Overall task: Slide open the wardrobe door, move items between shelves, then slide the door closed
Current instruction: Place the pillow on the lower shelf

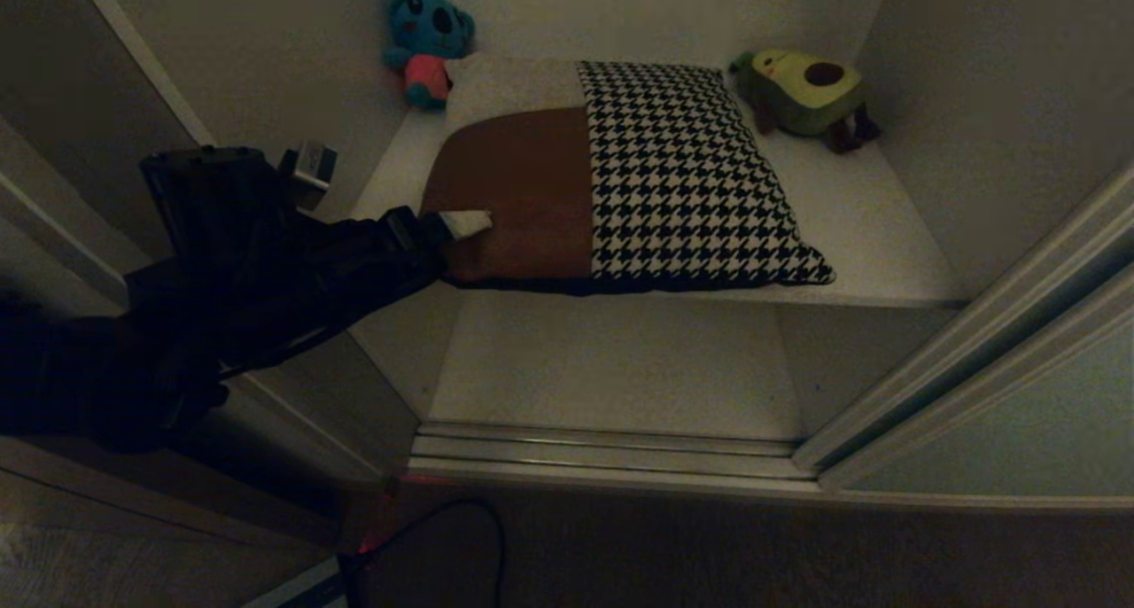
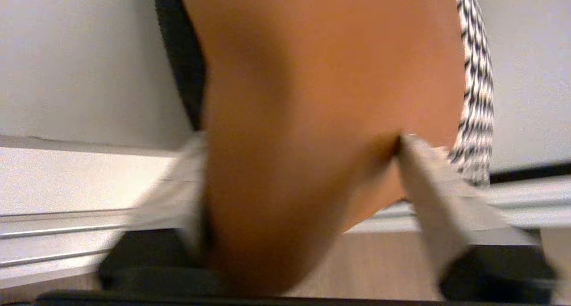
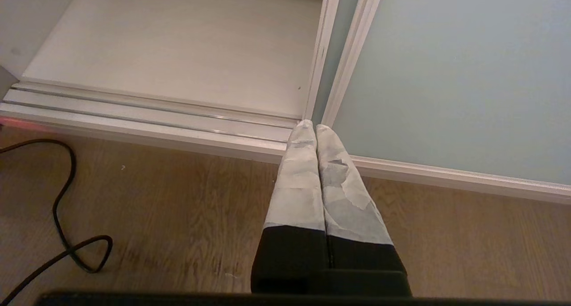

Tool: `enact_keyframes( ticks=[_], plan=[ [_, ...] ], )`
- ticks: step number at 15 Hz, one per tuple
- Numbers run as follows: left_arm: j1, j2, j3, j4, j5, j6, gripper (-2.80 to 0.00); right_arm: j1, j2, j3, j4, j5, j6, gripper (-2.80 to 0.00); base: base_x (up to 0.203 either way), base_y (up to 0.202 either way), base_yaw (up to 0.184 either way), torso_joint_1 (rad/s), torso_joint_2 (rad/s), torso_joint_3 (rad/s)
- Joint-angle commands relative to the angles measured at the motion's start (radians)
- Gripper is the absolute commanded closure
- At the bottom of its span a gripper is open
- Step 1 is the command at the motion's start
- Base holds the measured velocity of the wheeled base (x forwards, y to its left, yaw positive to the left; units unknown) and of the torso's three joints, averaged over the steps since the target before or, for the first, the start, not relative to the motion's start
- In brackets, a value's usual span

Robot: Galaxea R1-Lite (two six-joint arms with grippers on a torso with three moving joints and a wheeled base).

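Cushion (image 1: 620,178) on upper shelf (image 1: 868,227)

Cloth cushion (image 1: 620,174), matt door (image 3: 455,74), wood-look floor (image 3: 178,208)

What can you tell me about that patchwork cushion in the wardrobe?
The cushion is large, square and soft-looking, its front patched in brown, beige and black-and-white houndstooth, with a black back showing at the edge. It lies flat on the upper shelf, its front edge slightly overhanging. A blue plush toy and an avocado plush sit behind it. The left gripper straddles its brown front corner, one finger pressing a dent into the fabric.
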Motion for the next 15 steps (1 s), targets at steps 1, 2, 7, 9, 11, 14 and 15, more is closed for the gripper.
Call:
enact_keyframes(
  ticks=[1,2,7,9,11,14,15],
  plan=[
    [-0.001,0.013,0.000,-0.006,-0.022,0.008,0.00,0.000,0.001,0.003,0.000,0.000,-0.001,0.00,0.000,0.000,0.000,0.000,0.00,0.000],
    [-0.001,0.013,-0.002,-0.004,-0.025,0.013,0.00,0.000,0.001,0.003,0.000,0.000,-0.001,0.00,0.000,0.000,0.000,0.000,0.00,0.000],
    [-0.035,-0.025,-0.002,0.080,-0.019,0.055,0.00,0.000,0.001,0.003,0.000,0.000,-0.001,0.00,0.000,0.000,0.000,0.000,0.00,0.000],
    [-0.050,-0.100,-0.006,0.165,-0.017,0.077,0.00,0.000,0.001,0.003,0.000,0.000,-0.001,0.00,0.000,0.000,0.000,0.000,0.00,0.000],
    [-0.064,-0.176,-0.013,0.260,-0.016,0.099,0.00,0.000,0.001,0.003,0.000,0.000,-0.001,0.00,0.000,0.000,0.000,0.000,0.00,0.000],
    [-0.067,-0.283,-0.010,0.355,-0.005,0.182,0.00,0.000,0.000,0.003,0.000,0.000,-0.001,0.00,0.000,0.000,0.000,0.000,0.00,0.000],
    [-0.067,-0.315,-0.013,0.403,0.004,0.202,0.00,0.000,0.001,0.003,0.000,0.000,-0.001,0.00,0.000,0.000,0.000,0.000,0.00,0.000]
  ],
)
